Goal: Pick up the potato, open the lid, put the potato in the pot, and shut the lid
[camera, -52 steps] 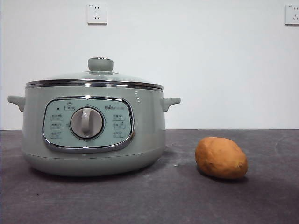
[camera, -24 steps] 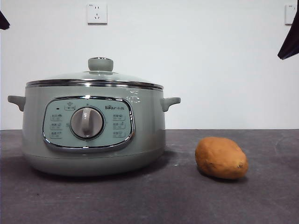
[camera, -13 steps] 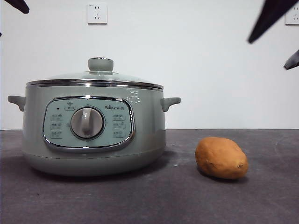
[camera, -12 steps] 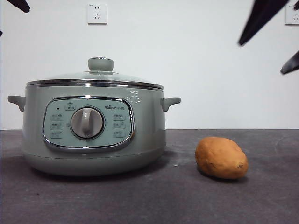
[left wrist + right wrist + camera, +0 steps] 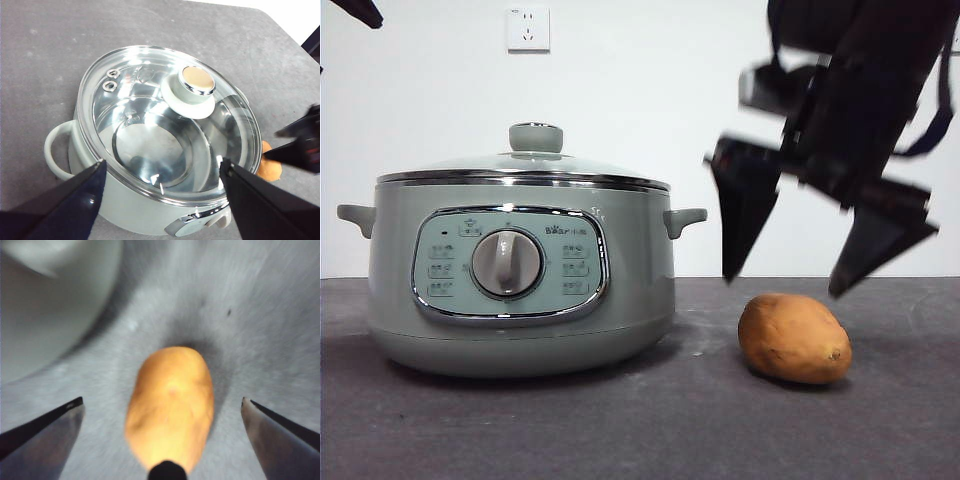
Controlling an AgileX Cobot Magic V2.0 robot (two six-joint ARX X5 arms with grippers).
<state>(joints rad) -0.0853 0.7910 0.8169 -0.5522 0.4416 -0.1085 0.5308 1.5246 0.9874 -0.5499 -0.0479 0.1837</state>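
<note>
While it lies bare on the dark counter (image 5: 620, 430), the potato (image 5: 794, 338) rests on its side a little way from the pot (image 5: 520, 270), near it but not touching. In the front view its long axis runs roughly across the picture; in the right wrist view the potato (image 5: 171, 405) runs lengthwise up the middle of the gap, crosswise to the line between the two fingers. That is the relation the coming move turns on: the fingers would close across its narrow width, a good way to take it, I judge.

Just above it hangs the right gripper (image 5: 788, 285), spread wide and holding nothing, one tip to each side of the potato and clear of its skin. The right arm is plainly the nearer one.

Farther off, the left gripper (image 5: 160, 200) hovers over the pot, also wide open and empty, its view looking down on the lid (image 5: 170, 120), seated on the rim, and its knob (image 5: 196, 90). Descent and closing remain to be done.
</note>
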